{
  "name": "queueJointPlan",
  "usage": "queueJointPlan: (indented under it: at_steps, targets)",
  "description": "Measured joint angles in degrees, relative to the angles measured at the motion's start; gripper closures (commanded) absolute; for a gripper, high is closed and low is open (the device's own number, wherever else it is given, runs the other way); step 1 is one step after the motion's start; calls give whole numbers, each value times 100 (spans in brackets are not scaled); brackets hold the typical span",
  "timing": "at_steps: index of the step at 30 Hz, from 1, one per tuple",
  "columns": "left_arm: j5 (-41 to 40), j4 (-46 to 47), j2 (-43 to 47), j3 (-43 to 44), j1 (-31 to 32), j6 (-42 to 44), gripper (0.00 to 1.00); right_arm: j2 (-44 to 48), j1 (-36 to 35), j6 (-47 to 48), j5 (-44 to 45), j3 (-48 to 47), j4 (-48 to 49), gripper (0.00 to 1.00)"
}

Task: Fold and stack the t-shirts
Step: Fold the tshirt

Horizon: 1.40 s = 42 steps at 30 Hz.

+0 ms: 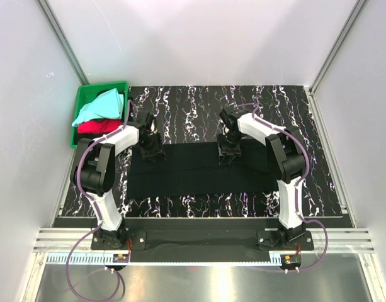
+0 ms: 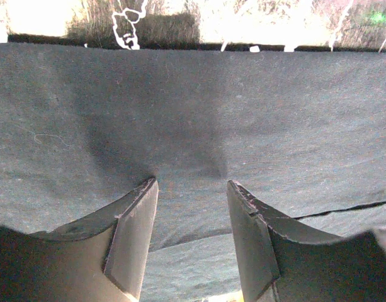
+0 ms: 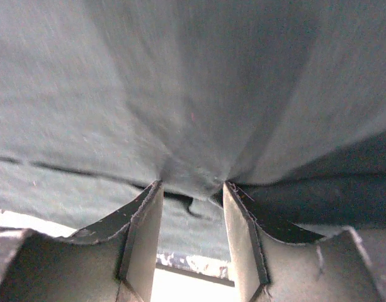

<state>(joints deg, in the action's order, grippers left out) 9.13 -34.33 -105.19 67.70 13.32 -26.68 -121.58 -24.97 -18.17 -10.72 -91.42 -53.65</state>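
Observation:
A black t-shirt (image 1: pixel 199 173) lies flat as a long rectangle across the middle of the table. My left gripper (image 1: pixel 148 150) is at its far left edge and my right gripper (image 1: pixel 229 151) at its far edge, right of centre. In the left wrist view the left gripper (image 2: pixel 191 184) is open, its tips pressing into the black cloth (image 2: pixel 193 107). In the right wrist view the right gripper (image 3: pixel 193 185) is open, and the cloth (image 3: pixel 180 94) puckers between its tips with creases fanning out. Aqua (image 1: pixel 101 106) and red (image 1: pixel 95 127) shirts lie in a crate.
The green plastic crate (image 1: pixel 85 94) stands at the far left corner of the table, next to the left arm. Grey walls enclose the table on three sides. The black white-streaked tabletop (image 1: pixel 274 107) shows around the shirt.

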Motion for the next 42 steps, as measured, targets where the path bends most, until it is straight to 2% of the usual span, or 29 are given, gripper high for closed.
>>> queueJointPlan:
  at_steps: [7, 11, 12, 15, 20, 26, 27, 30, 34, 36, 39, 42]
  targets:
    - [24, 48, 46, -52, -24, 76, 46, 476, 7, -282, -501, 723, 291, 46]
    - [13, 52, 146, -131, -28, 144, 46, 979, 44, -420, -693, 824, 310, 38]
    - [11, 55, 186, -157, -31, 153, 46, 1185, 76, -459, -713, 824, 332, 30]
    - [11, 42, 341, -227, -35, 164, 46, 1777, 286, -623, -610, 824, 354, 27]
    - [13, 24, 603, -299, -20, 160, 46, 2424, 962, -1314, -61, 997, 498, 28]
    - [151, 66, 844, -348, 129, 116, 47, 2428, 1423, -2140, 210, 1410, 647, 28]
    - [273, 127, 874, -348, 199, 116, 46, 2426, 1460, -2164, 208, 1443, 651, 28]
    - [748, 459, 949, -343, 498, 68, 31, 2435, 1825, -1965, 109, 1576, 752, 27]
    - [1108, 863, 942, -214, 1128, -74, 29, 2649, 2459, -1419, 105, 2103, 885, 28]
    - [1174, 1108, 894, -39, 1412, -151, 32, 2896, 2765, -1156, 127, 2470, 835, 30]
    - [1204, 1725, 599, 374, 1843, -275, 47, 3254, 3053, -868, 122, 2848, 756, 35]
    - [1209, 2472, 57, 855, 2164, -387, 57, 3491, 3248, -627, 118, 3027, 723, 35]
